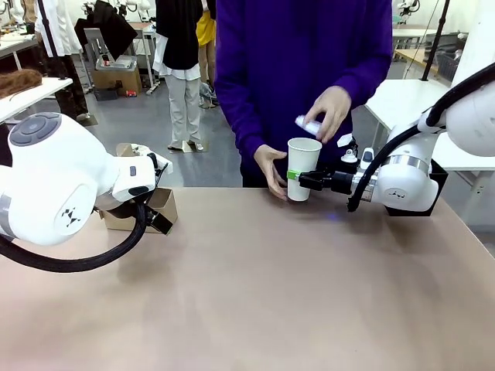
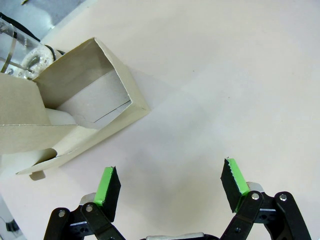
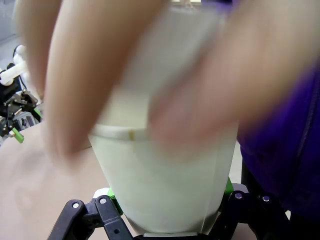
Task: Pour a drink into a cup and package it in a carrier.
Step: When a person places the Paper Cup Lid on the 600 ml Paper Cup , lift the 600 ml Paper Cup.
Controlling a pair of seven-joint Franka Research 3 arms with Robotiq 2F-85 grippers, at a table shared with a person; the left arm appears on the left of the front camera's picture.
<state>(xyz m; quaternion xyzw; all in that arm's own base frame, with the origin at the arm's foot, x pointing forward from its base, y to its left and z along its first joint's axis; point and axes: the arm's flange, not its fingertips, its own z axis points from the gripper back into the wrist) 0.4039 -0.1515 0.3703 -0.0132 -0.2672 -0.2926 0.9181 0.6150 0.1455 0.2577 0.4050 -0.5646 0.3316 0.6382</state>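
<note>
From the front, the table is a plain pinkish-tan sheet, bare across its whole near part. At its far edge my right claw is pinching the white cup, which stands upright on the table with a green pad against its side. A person in a purple top stands just beyond. Their lower hand touches the cup's side, and their upper hand hovers over the rim holding a small pale thing that I cannot make out. Behind my left arm the brown carrier sits on the table, well apart from the cup. A black box shows behind my right arm. Past the table is a grey floor, with white tables and people standing far back.

Along my left wrist, my left claw is spread wide over bare, pale table with nothing between its green pads. The carrier lies just ahead toward the upper left, apart from the fingers. A glass pitcher with a metal band sits behind it in the corner.

Along my right wrist, the cup stands between my pads, gripped low on its body. A blurred hand crosses its upper part, with purple cloth to the right and tan table to the left.
</note>
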